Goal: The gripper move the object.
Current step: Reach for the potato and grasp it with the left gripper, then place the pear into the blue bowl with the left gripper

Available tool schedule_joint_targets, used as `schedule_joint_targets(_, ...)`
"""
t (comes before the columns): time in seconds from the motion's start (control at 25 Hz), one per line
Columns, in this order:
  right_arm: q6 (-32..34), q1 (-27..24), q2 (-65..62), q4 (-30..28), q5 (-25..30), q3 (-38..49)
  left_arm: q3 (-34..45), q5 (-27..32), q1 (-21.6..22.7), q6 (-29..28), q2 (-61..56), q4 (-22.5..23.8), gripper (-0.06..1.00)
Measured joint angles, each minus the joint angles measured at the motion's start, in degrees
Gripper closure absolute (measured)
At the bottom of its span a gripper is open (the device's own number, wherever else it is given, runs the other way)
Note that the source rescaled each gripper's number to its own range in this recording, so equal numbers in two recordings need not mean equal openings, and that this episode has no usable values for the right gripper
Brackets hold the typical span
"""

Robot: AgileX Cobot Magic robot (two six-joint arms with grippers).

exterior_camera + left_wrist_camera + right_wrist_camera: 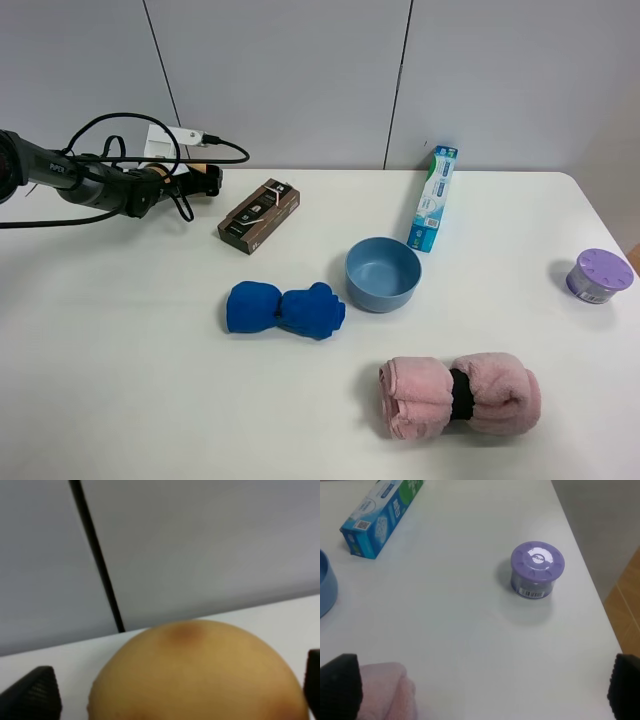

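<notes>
Fruit [197, 675] sits directly between fingers of left gripper [208, 180], at far-left part of table [120, 380], close to back wall. Round, so no long axis to line up.

Left jaws spread about fruit's width. One finger [30, 697] shows sliver of table beside fruit, other finger at fruit's edge. Cannot tell if grip is firm.

Right gripper [480, 690] wide apart, empty, over right side near purple tub [537, 570], well apart from fruit.

Judgement: left arm far nearer, so move falls to it.

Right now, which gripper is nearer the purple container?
Right. The right gripper hovers near the purple container; the left gripper is at the opposite end of the table.
</notes>
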Motion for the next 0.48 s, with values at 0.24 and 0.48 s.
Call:
schedule_joint_targets(0.24,0.0,0.0,0.0,0.0,0.0,0.0,-0.2,0.0,0.1,-0.3,0.1,1.0,0.72)
schedule_joint_targets(0.48,0.0,0.0,0.0,0.0,0.0,0.0,-0.4,2.0,0.1,-2.0,-1.8,5.0,0.9)
